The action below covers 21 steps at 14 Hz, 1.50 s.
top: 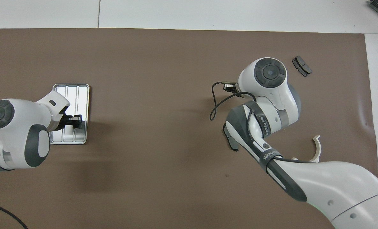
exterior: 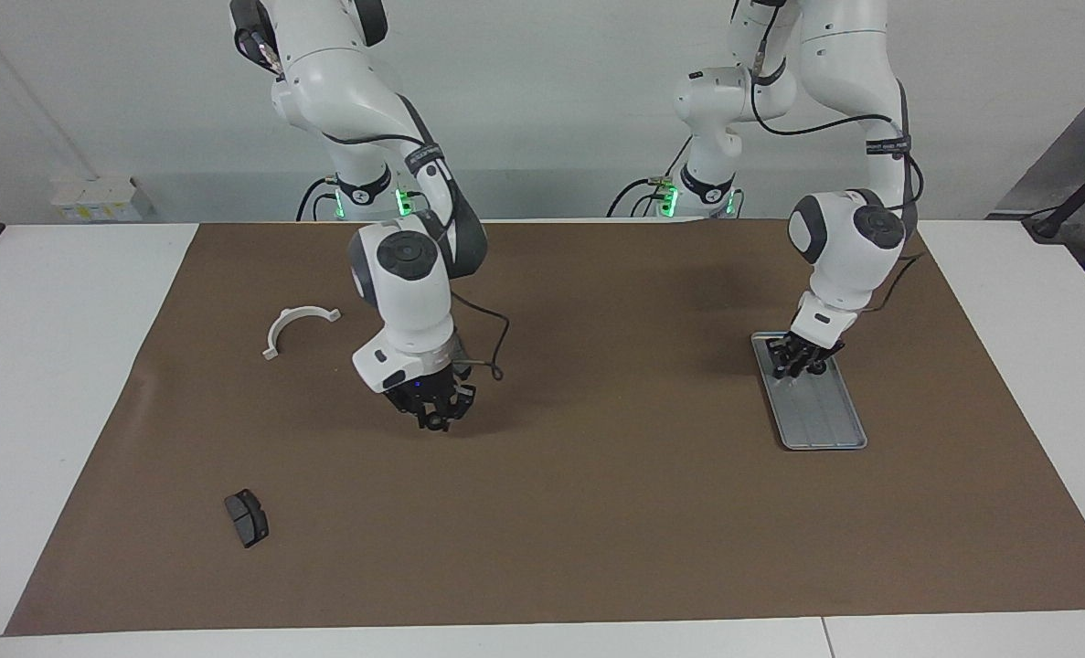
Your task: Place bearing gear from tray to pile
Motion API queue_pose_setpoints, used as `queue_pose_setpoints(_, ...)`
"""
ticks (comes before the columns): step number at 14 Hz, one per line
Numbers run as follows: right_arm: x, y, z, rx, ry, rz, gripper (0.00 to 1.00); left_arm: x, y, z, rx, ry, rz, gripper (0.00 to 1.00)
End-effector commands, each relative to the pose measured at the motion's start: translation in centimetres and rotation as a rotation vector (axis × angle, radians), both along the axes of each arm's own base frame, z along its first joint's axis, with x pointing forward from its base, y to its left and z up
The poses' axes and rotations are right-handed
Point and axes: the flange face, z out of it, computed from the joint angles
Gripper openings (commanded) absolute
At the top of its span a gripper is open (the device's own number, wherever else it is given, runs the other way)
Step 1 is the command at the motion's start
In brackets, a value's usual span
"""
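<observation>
Writing: I can make out white lettering on the dark band of the right arm (top: 265,140), but it's too small for me to read.
Tray: I see the tray (exterior: 825,425) toward the left arm's end of the brown mat (exterior: 597,512), silver-grey, rounded corners, raised rim, lengthwise ridges.
Left gripper: my left gripper (exterior: 803,364) is down at the tray's end nearer the robots; whether its fingers are apart or together, I cannot tell.
Gear: a small dark thing sits at the left gripper's tips, but I can't say if that is the gear or whether it is gripped.
Right gripper: my right gripper (exterior: 437,413) hangs low over bare mat near the middle; fingers apart or together, I cannot tell.
Pile: white bracket (exterior: 297,327) lies toward the right arm's end; dark pad (exterior: 247,517) is well apart from it, farther from the robots.
</observation>
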Motion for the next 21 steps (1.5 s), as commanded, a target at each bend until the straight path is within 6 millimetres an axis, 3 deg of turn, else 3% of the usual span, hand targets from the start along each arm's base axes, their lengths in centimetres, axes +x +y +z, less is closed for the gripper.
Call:
queue_pose_setpoints(1, -0.7, -6.1, -1.2, -0.021, 0.033, 0.058, 0.00, -0.4, 0.5, -0.4, -0.003, -0.006, 0.004, 0.13)
queue_pose_setpoints(3, -0.8, -10.8, -2.3, -0.028, 0.060, 0.083, 0.00, -0.2, 0.5, -0.5, -0.003, -0.004, 0.002, 0.08)
queue_pose_setpoints(7, -2.3, -16.7, -4.0, -0.038, 0.115, 0.128, 0.00, 1.7, 0.0, 1.9, -0.006, -0.030, 0.005, 0.02)
queue_pose_setpoints(9, -2.2, -17.9, -4.2, -0.036, 0.110, 0.146, 0.00, 3.3, -0.4, 4.4, -0.010, -0.014, 0.022, 0.02)
queue_pose_setpoints(10, -2.2, -17.7, -4.3, -0.034, 0.101, 0.147, 0.09, 4.0, -1.0, 5.3, -0.014, -0.005, 0.049, 0.02)
queue_pose_setpoints(11, -2.2, -17.8, -4.4, -0.034, 0.101, 0.146, 0.47, 4.7, -2.4, 5.6, -0.018, 0.003, 0.056, 0.02)
queue_pose_setpoints(12, -2.1, -17.7, -4.2, -0.034, 0.098, 0.146, 0.99, 5.0, -4.0, 6.2, -0.021, 0.000, 0.066, 0.02)
queue_pose_setpoints(16, -1.1, -17.3, -2.0, -0.013, 0.053, 0.122, 1.00, 4.3, -10.1, 6.4, -0.038, 0.002, 0.140, 0.02)
queue_pose_setpoints(19, -0.4, -16.4, 0.6, 0.028, 0.015, 0.072, 1.00, 3.9, -16.9, 6.2, -0.058, 0.003, 0.210, 0.02)
queue_pose_setpoints(21, -0.7, -14.7, 2.2, 0.035, 0.009, 0.047, 1.00, 4.0, -21.8, 6.1, -0.076, 0.000, 0.265, 0.02)
